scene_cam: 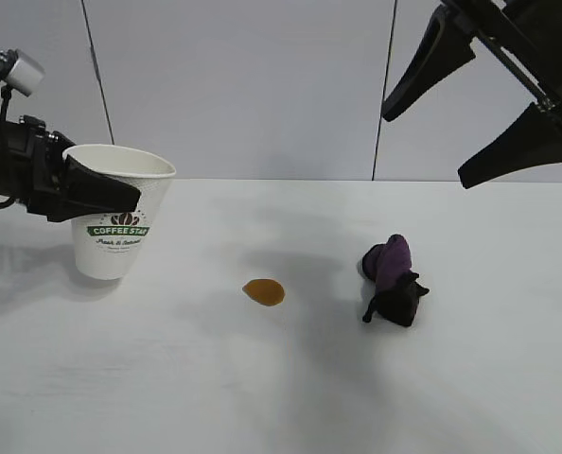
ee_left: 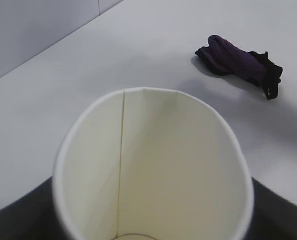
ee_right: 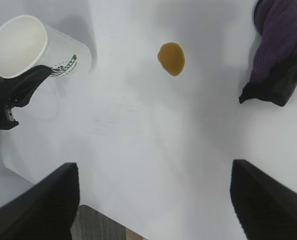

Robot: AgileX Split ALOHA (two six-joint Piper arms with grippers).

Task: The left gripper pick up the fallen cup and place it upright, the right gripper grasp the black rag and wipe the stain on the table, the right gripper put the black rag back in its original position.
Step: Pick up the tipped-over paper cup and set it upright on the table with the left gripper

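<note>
Cup [scene_cam: 116, 219] stands upright at the surface's [scene_cam: 281, 378] left, clasped by the left hand [scene_cam: 96, 189]; stain [scene_cam: 263, 291] and black rag [scene_cam: 393, 281] lie apart; right hand [scene_cam: 484, 99] hovers agape, empty.

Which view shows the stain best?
The right wrist view: the stain lies in plain sight, seen from above, between the cup and the black rag. The exterior view shows it flatter. The left wrist view misses it.

Exterior cam sits low, facing across the table [scene_cam: 281, 397] from the arms' side. Left wrist cam looks right into the cup [ee_left: 153, 165], rag [ee_left: 238, 62] at 1 o'clock. Right wrist cam looks down from high up; both share the cup and rag.
</note>
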